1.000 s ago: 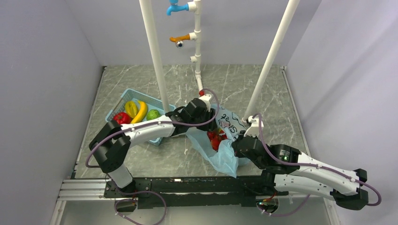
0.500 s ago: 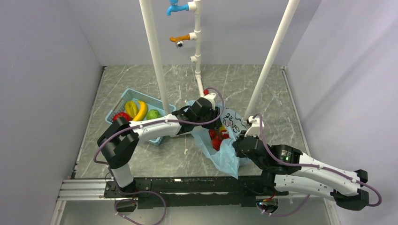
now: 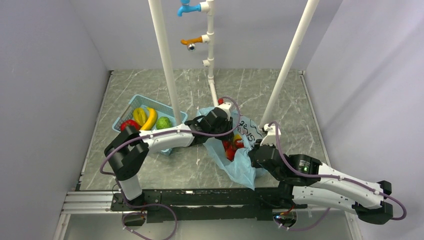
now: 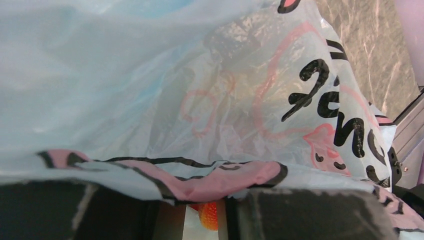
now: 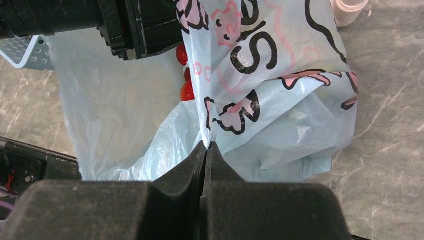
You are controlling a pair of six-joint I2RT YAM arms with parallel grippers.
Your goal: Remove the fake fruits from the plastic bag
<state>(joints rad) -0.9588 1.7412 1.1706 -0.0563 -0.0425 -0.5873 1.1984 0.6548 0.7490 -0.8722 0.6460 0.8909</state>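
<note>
The light-blue plastic bag (image 3: 240, 167) lies at mid-table with several red fake fruits (image 3: 230, 148) in its open mouth. My left gripper (image 3: 226, 119) reaches into the mouth from the left. In the left wrist view the bag film (image 4: 200, 100) drapes over the fingertips. The jaws stand a little apart (image 4: 205, 210), and an orange-red strawberry piece (image 4: 210, 216) shows in the gap. My right gripper (image 3: 255, 150) is shut on a fold of the bag's edge (image 5: 206, 145). Red fruits (image 5: 187, 91) show beside the lettered film (image 5: 280, 115).
A blue basket (image 3: 131, 104) at the left holds yellow bananas (image 3: 145, 119), a green fruit (image 3: 162, 122) and a red one (image 3: 129, 125). Two white poles (image 3: 167, 65) (image 3: 287, 65) and a pipe with taps (image 3: 210, 50) stand behind the bag.
My left gripper has moved a little right and deeper into the bag's mouth. The bag's top flap has shifted over it. The right arm has held still.
</note>
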